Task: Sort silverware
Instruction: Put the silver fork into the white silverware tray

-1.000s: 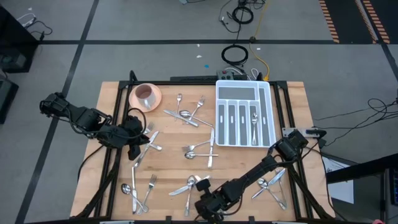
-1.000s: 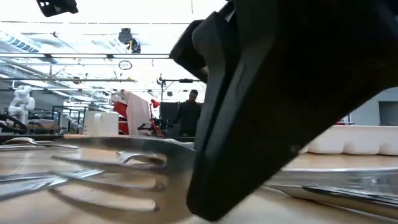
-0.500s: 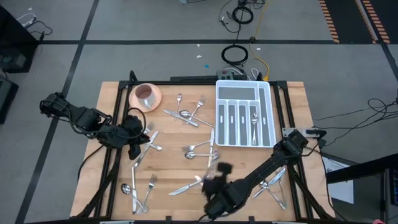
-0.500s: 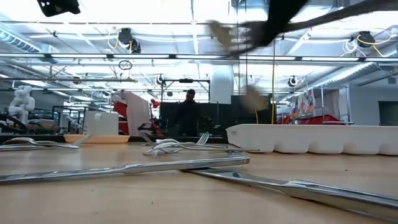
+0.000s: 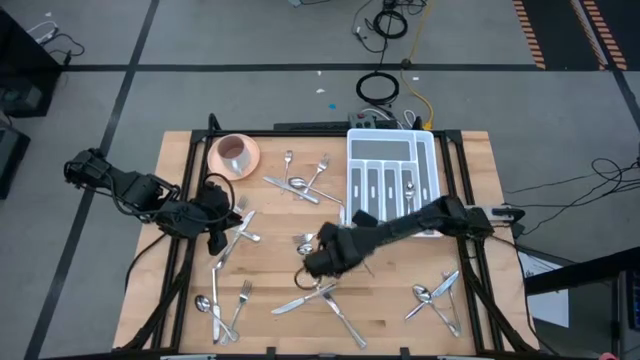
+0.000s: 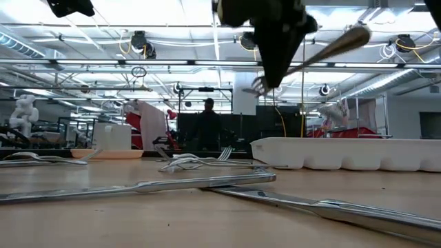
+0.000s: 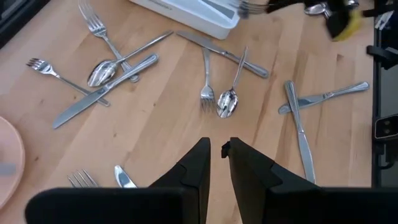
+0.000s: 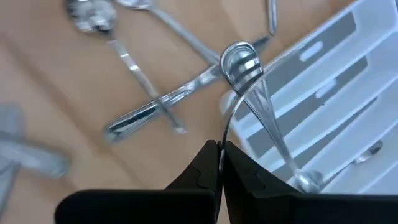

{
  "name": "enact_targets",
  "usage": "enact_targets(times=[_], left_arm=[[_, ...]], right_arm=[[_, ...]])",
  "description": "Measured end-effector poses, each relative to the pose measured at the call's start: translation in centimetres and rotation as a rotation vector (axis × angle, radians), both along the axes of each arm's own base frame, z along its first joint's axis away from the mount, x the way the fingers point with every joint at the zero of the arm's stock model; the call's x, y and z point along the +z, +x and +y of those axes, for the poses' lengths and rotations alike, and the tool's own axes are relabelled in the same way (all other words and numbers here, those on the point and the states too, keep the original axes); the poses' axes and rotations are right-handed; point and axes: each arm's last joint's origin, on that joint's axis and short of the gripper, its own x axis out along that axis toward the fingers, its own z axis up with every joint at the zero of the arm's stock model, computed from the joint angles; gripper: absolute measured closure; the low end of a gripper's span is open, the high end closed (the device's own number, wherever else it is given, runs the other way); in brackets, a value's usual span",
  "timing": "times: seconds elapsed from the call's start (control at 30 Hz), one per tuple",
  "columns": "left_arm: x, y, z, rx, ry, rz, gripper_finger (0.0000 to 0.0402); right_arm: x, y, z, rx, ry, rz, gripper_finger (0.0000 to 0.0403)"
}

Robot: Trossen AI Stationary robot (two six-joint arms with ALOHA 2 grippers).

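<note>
**Right gripper carries a fork above mid-table; left arm waits at the table's left edge**

The right gripper (image 5: 322,258) hangs over the middle of the wooden table (image 5: 270,220), its fingers pinched fully together on a fork (image 8: 245,68). In the right wrist view the fork's thin handle runs out from between the fingertips, seen against the white tray (image 8: 336,81). The low view shows the same fork (image 6: 313,58) held clear of the tabletop, tilted, with its handle sticking out to one side of the gripper (image 6: 269,52).

Directly under and around that gripper lies loose silverware: two crossed knives just toward the near edge, and a spoon and fork (image 5: 318,240) beside it on the far side. The white tray (image 5: 392,150) sits at the far right of the table, just beyond the gripper's arm, and already holds a piece or two in its slots; which kind is hard to tell from above.

The left gripper (image 5: 215,240) is raised at the left side of the table, fingers (image 7: 199,165) close together with only a narrow gap, holding nothing. Forks and a knife (image 5: 240,225) lie just beside it. More cutlery (image 5: 225,300) lies toward the near-left corner, another cluster (image 5: 300,180) near the pink bowl (image 5: 235,154), and a few pieces (image 5: 435,292) at the near right.
</note>
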Motion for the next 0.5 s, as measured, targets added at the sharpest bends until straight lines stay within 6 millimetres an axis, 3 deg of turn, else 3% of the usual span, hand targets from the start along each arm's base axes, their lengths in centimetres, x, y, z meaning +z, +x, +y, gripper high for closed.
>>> enact_targets(times=[0.2, 0.3, 0.5], left_arm=[[0.0, 0.0, 0.0, -0.003, 0.003, 0.0, 0.0336], [0.0, 0.0, 0.0, -0.007, 0.007, 0.001, 0.0336], [-0.1, -0.1, 0.0, -0.01, 0.016, 0.011, 0.0336]], right_arm=[[-1.1, 0.4, -3.4, -0.009, 0.004, 0.086, 0.0403], [-1.3, 0.6, -4.2, -0.023, 0.042, 0.096, 0.0403], [-1.3, 0.1, -1.4, -0.053, 0.062, 0.056, 0.0403]])
